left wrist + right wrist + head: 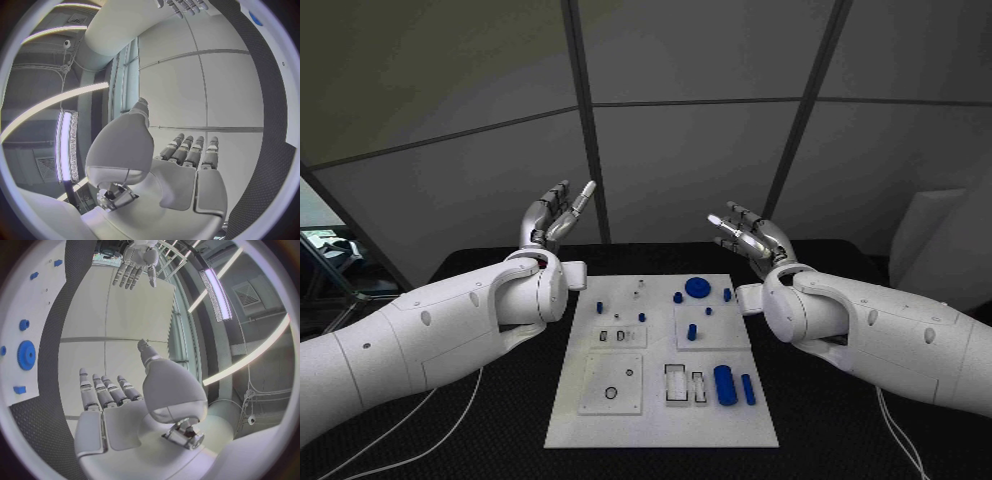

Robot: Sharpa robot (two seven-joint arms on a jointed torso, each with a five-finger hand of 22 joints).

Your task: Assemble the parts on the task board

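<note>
The white task board (661, 425) lies in the middle of the black table, with several small blue parts on it. A round blue gear (697, 287) sits near its far edge, and a long blue cylinder (724, 385) lies toward its near right. My left hand (555, 214) is raised above the table's far left, fingers straight and apart, holding nothing. My right hand (749, 235) is raised at the far right, also spread and empty. In the left wrist view my left hand (181, 165) shows flat fingers. In the right wrist view my right hand (119, 405) does too, with the gear (26, 354) at the rim.
Grey wall panels stand behind the table. White cables (459, 400) run across the black tabletop (488, 440) near the left arm, and one (899, 430) by the right arm. The right wrist view catches my left hand (139, 260) far off.
</note>
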